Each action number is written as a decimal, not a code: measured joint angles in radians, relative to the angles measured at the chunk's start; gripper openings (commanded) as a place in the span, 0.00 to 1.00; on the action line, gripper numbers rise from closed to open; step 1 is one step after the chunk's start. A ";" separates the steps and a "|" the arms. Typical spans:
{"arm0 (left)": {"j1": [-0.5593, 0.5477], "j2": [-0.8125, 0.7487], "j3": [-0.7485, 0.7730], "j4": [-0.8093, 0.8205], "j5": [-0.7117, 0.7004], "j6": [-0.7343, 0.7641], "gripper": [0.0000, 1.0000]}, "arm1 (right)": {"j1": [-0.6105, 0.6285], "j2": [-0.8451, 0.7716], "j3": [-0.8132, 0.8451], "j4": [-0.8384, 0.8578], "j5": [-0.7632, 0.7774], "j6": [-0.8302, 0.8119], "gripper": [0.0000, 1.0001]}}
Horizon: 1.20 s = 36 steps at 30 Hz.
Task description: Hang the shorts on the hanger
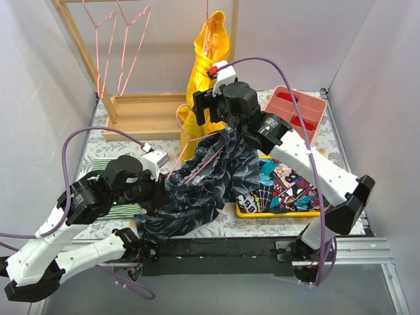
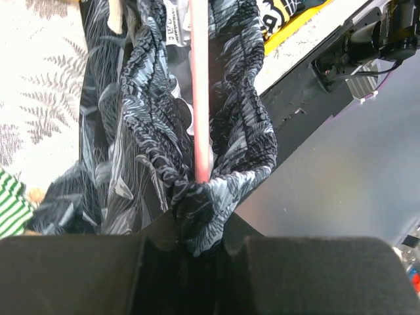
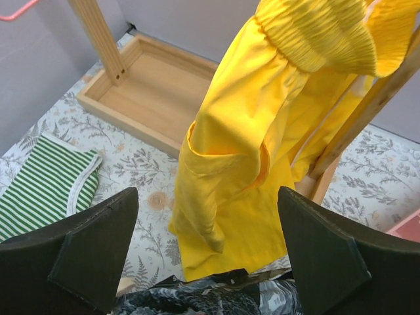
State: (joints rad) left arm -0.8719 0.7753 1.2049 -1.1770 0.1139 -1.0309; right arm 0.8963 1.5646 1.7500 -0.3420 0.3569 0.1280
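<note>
The left gripper (image 2: 197,246) is clamped on a bunched fold of the shorts (image 1: 197,190), floppy dark fabric with a pale leafy print, heaped near the front middle of the table (image 1: 262,226). The hanger (image 2: 200,98), a thin pink wire, runs straight away from that grip through the cloth, toward the right gripper (image 3: 209,262). That claw hangs spread wide and empty just above the shorts' far edge, facing a smooth yellow garment (image 3: 243,164).

The shorts (image 1: 203,187) are printed black with pale grey leaves. The hanger (image 2: 199,98) is coloured pink, a garment (image 3: 249,151) yellow; a cloth (image 3: 39,187) is striped green and white.
</note>
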 measured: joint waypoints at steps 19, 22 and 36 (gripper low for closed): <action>0.000 -0.048 0.019 -0.151 -0.045 -0.082 0.00 | -0.011 0.149 -0.294 0.287 0.105 0.056 0.41; 0.000 -0.051 0.039 -0.173 -0.055 -0.090 0.00 | -0.011 0.130 -0.352 0.342 0.174 0.059 0.18; 0.000 -0.056 0.129 -0.204 -0.189 -0.154 0.00 | -0.031 -0.064 -0.522 0.426 0.348 0.055 0.01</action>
State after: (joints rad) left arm -0.8722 0.7193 1.3342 -1.3815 -0.0750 -1.1847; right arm 0.8658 1.5002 1.2282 0.0837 0.7044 0.1833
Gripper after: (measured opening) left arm 0.070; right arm 0.032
